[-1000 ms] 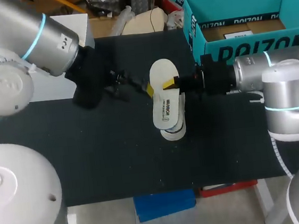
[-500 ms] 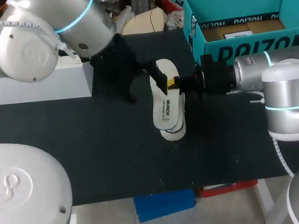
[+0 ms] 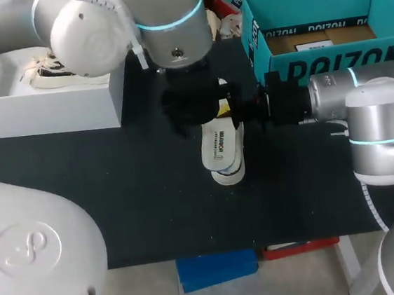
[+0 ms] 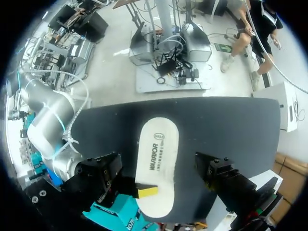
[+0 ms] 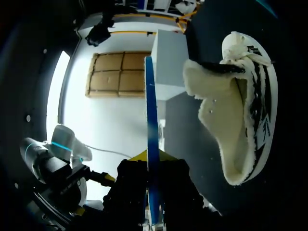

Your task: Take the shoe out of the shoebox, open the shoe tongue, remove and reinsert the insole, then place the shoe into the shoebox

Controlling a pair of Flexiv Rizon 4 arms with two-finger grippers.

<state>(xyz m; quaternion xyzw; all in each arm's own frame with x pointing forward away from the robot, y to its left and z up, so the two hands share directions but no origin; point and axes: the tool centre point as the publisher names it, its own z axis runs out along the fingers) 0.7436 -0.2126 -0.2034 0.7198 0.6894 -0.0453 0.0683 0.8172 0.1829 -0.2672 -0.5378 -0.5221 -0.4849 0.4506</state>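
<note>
The insole (image 4: 159,154) looks thin, light and floppy, best pinched at a side edge. The right hand (image 5: 153,161) grips it there, closed on its rim over the tabletop (image 3: 118,198). The shoe (image 5: 226,110) (soft, fleece-lined) sits below it, on the table. The left hand (image 3: 198,106) hovers over the insole's far end and hides it. It is open.

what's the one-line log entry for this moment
step: insole out | right gripper: shut on insole | left arm: over insole | shoe: on table, under insole
</note>
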